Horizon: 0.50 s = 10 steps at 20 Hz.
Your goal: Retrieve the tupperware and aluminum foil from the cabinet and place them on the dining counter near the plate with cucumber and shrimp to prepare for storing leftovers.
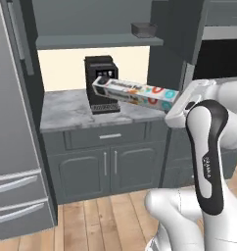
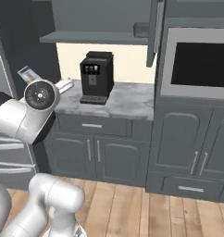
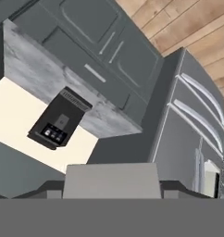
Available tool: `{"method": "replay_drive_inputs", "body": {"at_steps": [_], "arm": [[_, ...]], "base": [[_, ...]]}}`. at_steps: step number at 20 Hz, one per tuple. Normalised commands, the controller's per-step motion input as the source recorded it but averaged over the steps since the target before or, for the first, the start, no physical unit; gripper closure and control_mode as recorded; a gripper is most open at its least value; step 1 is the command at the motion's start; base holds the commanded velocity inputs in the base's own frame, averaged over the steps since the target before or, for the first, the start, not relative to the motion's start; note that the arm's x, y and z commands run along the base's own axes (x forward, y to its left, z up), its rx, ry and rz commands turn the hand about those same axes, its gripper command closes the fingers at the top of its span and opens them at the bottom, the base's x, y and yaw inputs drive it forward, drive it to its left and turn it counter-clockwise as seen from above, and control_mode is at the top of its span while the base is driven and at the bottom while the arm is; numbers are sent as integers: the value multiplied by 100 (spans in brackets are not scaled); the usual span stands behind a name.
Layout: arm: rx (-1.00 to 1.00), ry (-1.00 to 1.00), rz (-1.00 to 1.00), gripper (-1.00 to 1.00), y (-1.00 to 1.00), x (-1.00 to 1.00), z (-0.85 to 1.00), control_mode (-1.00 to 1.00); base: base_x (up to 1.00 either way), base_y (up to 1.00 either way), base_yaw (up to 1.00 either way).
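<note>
My gripper is shut on the aluminum foil, a long light-grey carton with red and teal marks. I hold it level in the air in front of the short counter, and it reaches left from my hand. In the hand view the aluminum foil is a grey block between the finger tips. An end of the aluminum foil pokes out behind my arm. The tupperware, a small dark grey tub, sits at the right end of the cabinet shelf; the tupperware stands near the cabinet door edge. The dining counter and cucumber are out of view.
A black coffee machine stands on the short marble counter, just behind the carton. Grey lower cabinets sit below, a steel fridge stands to the left, and a built-in oven to the right. Wooden floor lies in front.
</note>
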Motion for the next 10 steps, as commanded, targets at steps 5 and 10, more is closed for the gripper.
{"method": "replay_drive_inputs", "body": {"at_steps": [5, 10], "arm": [[0, 0, 0, 100, 0, 0, 0, 100], [0, 0, 0, 100, 0, 0, 0, 100]], "base": [[-97, 0, -55], [-25, 8, -92]]}}
